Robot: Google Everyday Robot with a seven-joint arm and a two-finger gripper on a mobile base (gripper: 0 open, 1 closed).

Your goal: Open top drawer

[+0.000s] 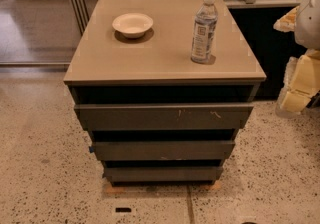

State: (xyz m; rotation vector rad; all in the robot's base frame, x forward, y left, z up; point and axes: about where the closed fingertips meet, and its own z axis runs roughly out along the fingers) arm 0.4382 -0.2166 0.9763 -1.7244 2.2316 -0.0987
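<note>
The top drawer (162, 116) is the widest of three dark grey-brown handleless fronts on a low cabinet. Small pale scratches mark its front right of centre. A dark gap runs between it and the cabinet top (165, 43). Two narrower drawers (162, 150) sit below it. My gripper (298, 84), pale yellow and white, shows at the right edge of the view. It is to the right of the cabinet higher than the cabinet top, apart from it and partly cut off by the frame.
A white bowl (132, 24) and a clear water bottle (204, 29) stand on the cabinet top. The cabinet stands on a speckled terrazzo floor (45, 168). A dark counter base (270, 43) and metal railings are behind it.
</note>
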